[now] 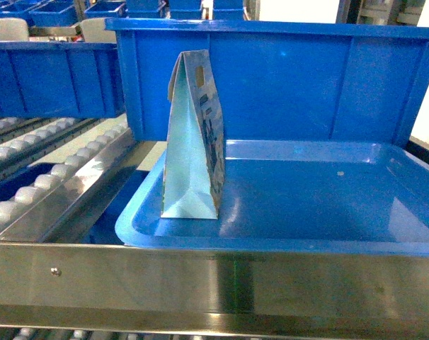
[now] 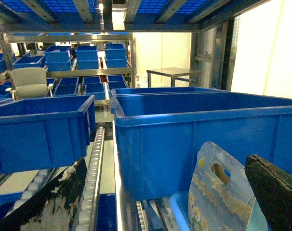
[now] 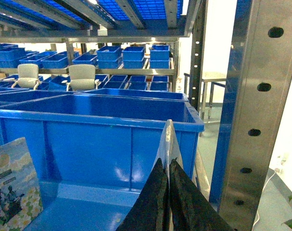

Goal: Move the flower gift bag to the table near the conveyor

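1. The gift bag stands upright at the left end of a shallow blue tray, just in front of a tall blue crate. Roller tracks run just to the tray's left.
2. My left gripper has its fingers wide apart and holds nothing. The bag's top, with its handle hole, sits between the left finger and the right one, nearer the right.
3. My right gripper has its fingers pressed together. A pale sliver shows between the tips; I cannot say what it is.
4. I judge the bag light, thin paper, easy to crease or tip over. It looks empty, though I cannot see inside.
5. The best hold, I think, is the flat top ridge around the handle hole, where the two printed faces meet. A soft pinch there should lift it without crushing the sides.
6. A table is in the background of my wrist views.
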Robot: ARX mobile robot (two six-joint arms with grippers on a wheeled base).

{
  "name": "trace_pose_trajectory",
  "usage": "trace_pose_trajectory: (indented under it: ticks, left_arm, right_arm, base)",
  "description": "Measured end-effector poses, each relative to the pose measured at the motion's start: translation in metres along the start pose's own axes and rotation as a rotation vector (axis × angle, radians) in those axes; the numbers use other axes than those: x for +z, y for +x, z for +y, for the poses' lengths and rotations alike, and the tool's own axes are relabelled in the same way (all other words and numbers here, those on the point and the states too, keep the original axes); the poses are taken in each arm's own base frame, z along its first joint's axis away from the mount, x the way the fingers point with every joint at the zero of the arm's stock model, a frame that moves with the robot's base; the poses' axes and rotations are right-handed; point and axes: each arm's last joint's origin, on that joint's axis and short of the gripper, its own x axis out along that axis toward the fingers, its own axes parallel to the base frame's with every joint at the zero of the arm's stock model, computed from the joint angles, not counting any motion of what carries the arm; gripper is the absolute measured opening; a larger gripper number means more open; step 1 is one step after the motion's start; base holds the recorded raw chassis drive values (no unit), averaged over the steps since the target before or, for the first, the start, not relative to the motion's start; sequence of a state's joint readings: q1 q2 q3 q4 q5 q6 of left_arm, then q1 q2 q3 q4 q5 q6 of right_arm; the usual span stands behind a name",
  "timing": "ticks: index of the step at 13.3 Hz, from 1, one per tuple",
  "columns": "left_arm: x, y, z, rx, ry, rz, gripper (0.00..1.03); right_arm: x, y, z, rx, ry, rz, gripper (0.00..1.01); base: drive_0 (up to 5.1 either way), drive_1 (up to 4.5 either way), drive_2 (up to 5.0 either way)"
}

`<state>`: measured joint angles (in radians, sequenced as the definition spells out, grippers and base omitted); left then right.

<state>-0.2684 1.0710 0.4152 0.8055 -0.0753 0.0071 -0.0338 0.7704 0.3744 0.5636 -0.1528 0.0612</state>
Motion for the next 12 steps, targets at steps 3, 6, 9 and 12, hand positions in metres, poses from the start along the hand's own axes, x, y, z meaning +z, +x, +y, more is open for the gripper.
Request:
trace_pose_trajectory:
  ticks: [3,6,9,12]
  left_arm:
    - [0.001,0.001,-0.002,0.001,-0.003,-0.017,0.98]
    - [0.0,0.011,-0.006,-0.015,-0.012,0.001,0.98]
    - [0.002,0.032,-0.017,-0.052,-0.056,0.048,0.98]
    - [0.006,0.057,-0.03,-0.071,-0.073,0.067,0.98]
  right_arm:
    - [0.0,0.0,0.0,0.0,0.0,-0.001,0.03]
    - [0.0,0.0,0.0,0.0,0.0,-0.001,0.03]
    - [0.0,0.0,0.0,0.0,0.0,0.0,0.03]
    - [0.0,0.0,0.0,0.0,0.0,0.0,0.03]
  base:
    - [0.0,0.0,0.0]
    - [0.0,0.0,0.0]
    - [0.0,0.0,0.0]
    - [0.0,0.0,0.0]
